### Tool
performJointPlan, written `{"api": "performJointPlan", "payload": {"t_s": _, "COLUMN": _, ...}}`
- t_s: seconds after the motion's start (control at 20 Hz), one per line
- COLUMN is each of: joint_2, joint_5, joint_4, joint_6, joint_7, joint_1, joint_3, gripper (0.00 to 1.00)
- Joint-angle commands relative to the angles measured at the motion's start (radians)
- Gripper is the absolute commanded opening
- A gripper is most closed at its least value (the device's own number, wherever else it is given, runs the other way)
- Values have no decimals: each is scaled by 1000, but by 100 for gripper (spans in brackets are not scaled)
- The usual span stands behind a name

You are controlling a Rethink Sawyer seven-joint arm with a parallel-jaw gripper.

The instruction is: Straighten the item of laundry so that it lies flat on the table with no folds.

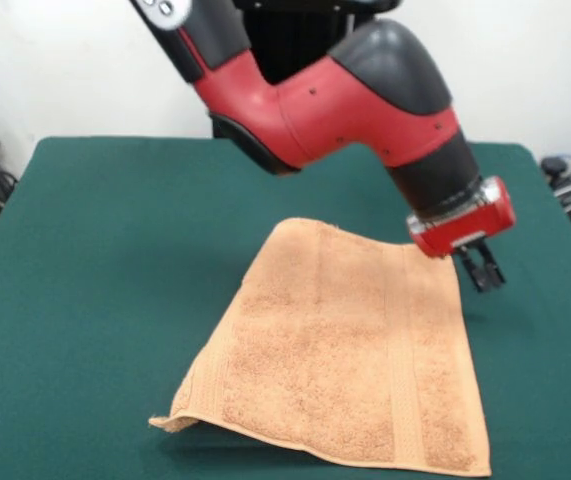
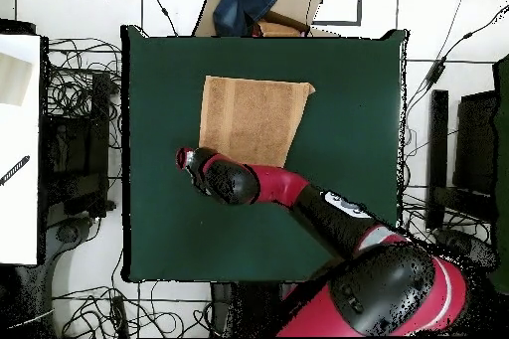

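Towel (image 1: 340, 355): soft, light terry, limp | nearly flat on worktop (image 1: 115, 250), one corner curled | jaws (image 1: 484, 268) beside its edge, seemingly closed, empty | I'd pinch that hem corner.

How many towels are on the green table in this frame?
1. The peach-orange towel lies spread on the table, beside the gripper; nothing shows a second one, though anything beneath it would be hidden.

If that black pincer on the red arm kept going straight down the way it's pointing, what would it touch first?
Probably the bare green table. The pincer points downward just beyond the far corner of the orange towel, and the overhead view also puts it off the cloth's edge. Depth is hard to judge, so it might graze the hem.
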Motion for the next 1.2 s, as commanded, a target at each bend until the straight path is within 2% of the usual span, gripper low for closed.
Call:
{"api": "performJointPlan", "payload": {"t_s": 0.05, "joint_2": -184, "joint_5": 118, "joint_4": 29, "joint_6": 228, "joint_7": 133, "joint_1": -48, "joint_3": 29, "gripper": 0}}
{"api": "performJointPlan", "payload": {"t_s": 0.3, "joint_2": -189, "joint_5": 138, "joint_4": 2, "joint_6": 289, "joint_7": 97, "joint_1": -66, "joint_3": 39, "gripper": 0}}
{"api": "performJointPlan", "payload": {"t_s": 1.1, "joint_2": -134, "joint_5": 109, "joint_4": -27, "joint_6": 263, "joint_7": 61, "joint_1": -69, "joint_3": 22, "gripper": 0}}
{"api": "performJointPlan", "payload": {"t_s": 1.2, "joint_2": -99, "joint_5": 101, "joint_4": -51, "joint_6": 257, "joint_7": 45, "joint_1": -68, "joint_3": 18, "gripper": 0}}
